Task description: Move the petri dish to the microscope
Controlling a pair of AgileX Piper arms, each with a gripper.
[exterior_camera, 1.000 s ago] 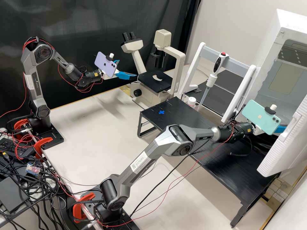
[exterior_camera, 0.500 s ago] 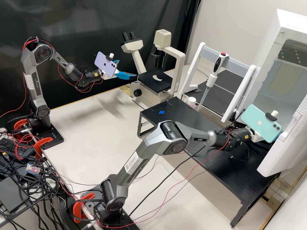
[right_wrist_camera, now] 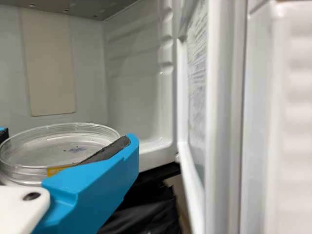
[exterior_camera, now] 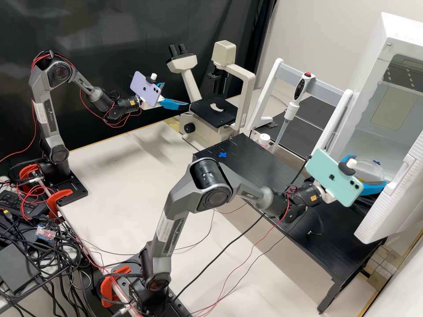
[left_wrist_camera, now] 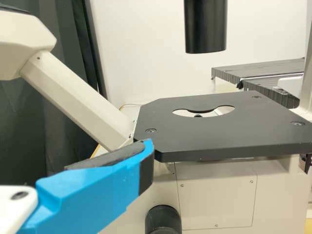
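High view's showing the right claw [exterior_camera: 369,171] gripping the petri dish [exterior_camera: 372,167] at frame right, now pulling leftward from the white cabinet [exterior_camera: 407,37] versus earlier. Left claw's [exterior_camera: 176,94] hanging open near the microscope [exterior_camera: 247,81], upper middle.

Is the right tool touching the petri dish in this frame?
Touching. The right wrist view shows the petri dish between the two blue fingers of the right tool, one dark pad against its side.
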